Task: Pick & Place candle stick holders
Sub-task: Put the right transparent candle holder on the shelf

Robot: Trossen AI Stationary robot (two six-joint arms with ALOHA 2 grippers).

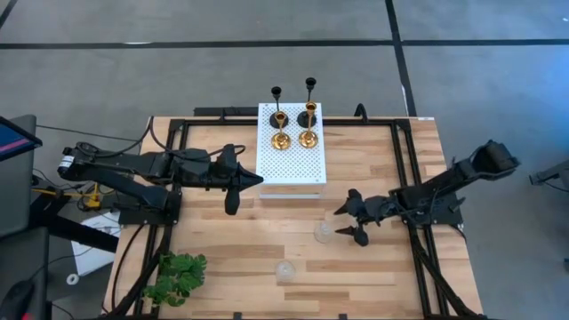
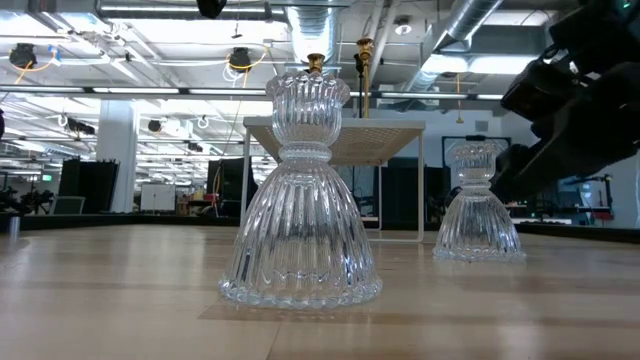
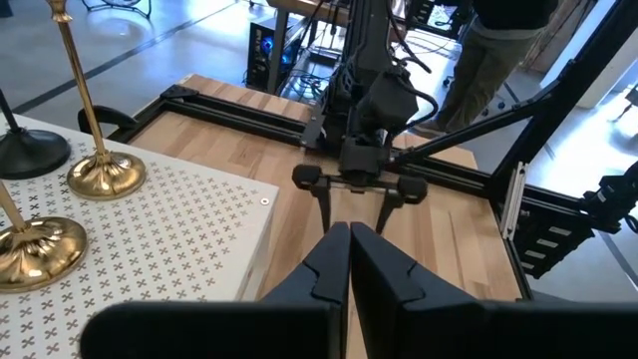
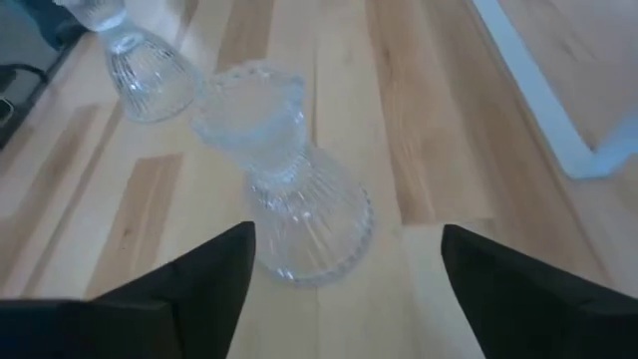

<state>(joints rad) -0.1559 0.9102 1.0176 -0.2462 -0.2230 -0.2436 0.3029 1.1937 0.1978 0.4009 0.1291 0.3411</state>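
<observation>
Two clear glass holders stand upright on the bare wood of the table (image 1: 222, 258), well apart from each other. The first glass holder (image 1: 324, 233) is near the table's middle, and the second glass holder (image 1: 284, 271) stands at about 7 o'clock from it, closer to the near edge. In the low view the second one (image 2: 300, 195) fills the front and the first (image 2: 478, 205) stands behind it to the right.

My right pincer (image 1: 348, 222) is just beside the first glass holder, at its 3 o'clock side. Its fingers are spread wide and hold nothing; in the right wrist view the holder (image 4: 284, 189) stands between and a little ahead of the two dark fingers (image 4: 199, 279), not touching them.

The white perforated board (image 1: 291, 151) lies at 12 o'clock from the glass holders. On it stand two gold holders, one (image 1: 280, 138) on the left and one (image 1: 308, 136) on the right. Two tall black holders, left (image 1: 276, 105) and right (image 1: 309, 100), stand at the board's far edge; their bases are partly covered by the gold ones.

My left pincer (image 1: 233, 194) rests at the board's 9 o'clock side, fingers pressed together, holding nothing. In the left wrist view the gold holders are cut off at the top.

A green plant (image 1: 176, 277) lies at the table's 7 o'clock corner.
</observation>
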